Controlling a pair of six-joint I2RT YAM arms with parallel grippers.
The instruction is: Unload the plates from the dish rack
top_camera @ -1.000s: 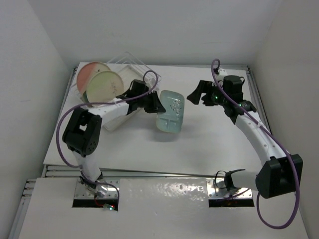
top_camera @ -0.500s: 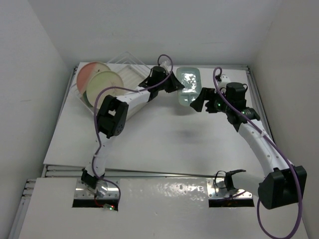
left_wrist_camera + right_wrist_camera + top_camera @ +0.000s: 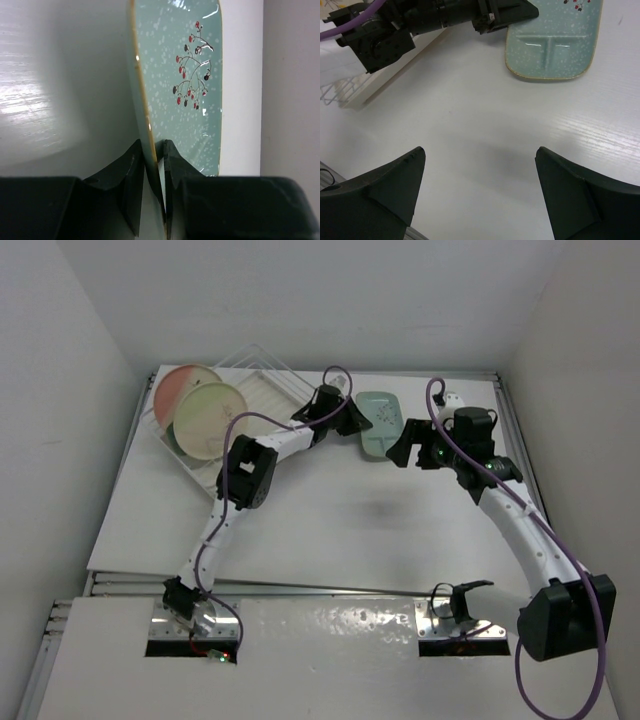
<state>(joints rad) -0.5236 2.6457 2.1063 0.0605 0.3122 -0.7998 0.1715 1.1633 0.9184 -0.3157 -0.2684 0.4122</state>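
The pale blue-green plate [image 3: 378, 420] sits at the upper centre of the overhead view, out of the rack. It lies face up, flat or nearly flat, on the white tabletop [image 3: 330, 530]. The left tool [image 3: 350, 420] is narrowed onto its near rim. In the left wrist view the two dark fingers pinch the gold-edged lip, and the red sprig pattern shows above them. Whether the far end is fully seated on the tabletop cannot be told.

Just to the plate's right in the overhead view hangs the right tool [image 3: 480, 192]. It is spread wide and holds nothing, and its camera looks down on the plate's divided well.

At the upper left the dish rack [image 3: 270, 375] holds the pink-and-cream plate [image 3: 180, 385] and the yellow-green-and-cream plate [image 3: 208, 418], both standing on edge, so the task looks partly done.

The risks, as I judge them:
- If the left tool lets go while the rim is lifted, the plate could drop and clatter or skid.
- Pulling back before the fingers part enough could drag the plate along.
- The right tool is close, so a careless move by either arm could bump the plate or the other arm.
- The left arm is stretched beside the rack, and swinging back could clip its wall and topple the standing plates.
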